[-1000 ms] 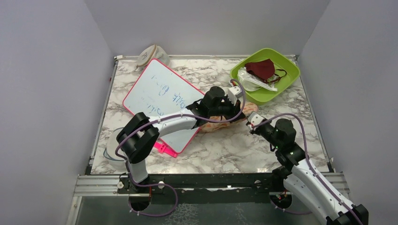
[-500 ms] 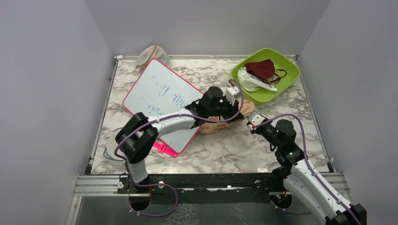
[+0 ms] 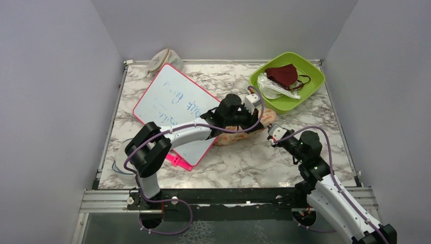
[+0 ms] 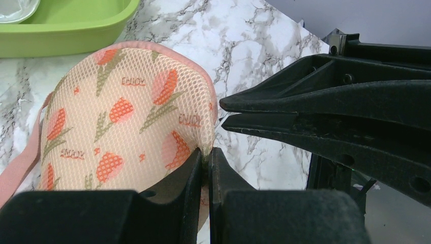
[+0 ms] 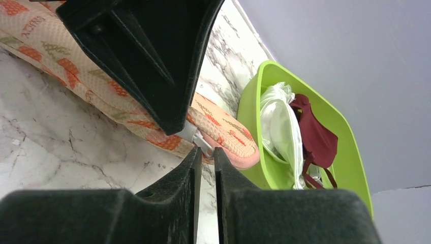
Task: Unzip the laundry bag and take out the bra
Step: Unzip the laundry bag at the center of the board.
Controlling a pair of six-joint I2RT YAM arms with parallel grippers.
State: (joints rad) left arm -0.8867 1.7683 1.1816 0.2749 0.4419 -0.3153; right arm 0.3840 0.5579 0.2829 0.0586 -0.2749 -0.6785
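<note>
The peach printed laundry bag point(image 3: 236, 134) lies mid-table, partly under my left arm. In the left wrist view the laundry bag point(image 4: 127, 117) shows its pink zip edging, and my left gripper point(image 4: 207, 155) is shut on its near edge. My left gripper point(image 3: 255, 122) is over the bag's right half. My right gripper point(image 5: 204, 150) is closing on the silver zip pull point(image 5: 199, 139) at the bag's right end point(image 5: 228, 137). My right gripper point(image 3: 269, 127) reaches in from the right. The bra is hidden.
A green tray point(image 3: 311, 81) at the back right holds a maroon mask point(image 3: 283, 74) and a clear wrapper point(image 3: 270, 87). A pink-framed whiteboard point(image 3: 173, 101) lies left of the bag. A beige rounded thing point(image 3: 161, 60) is at the back left.
My right gripper has barely moved. The left gripper and the bag have barely moved.
</note>
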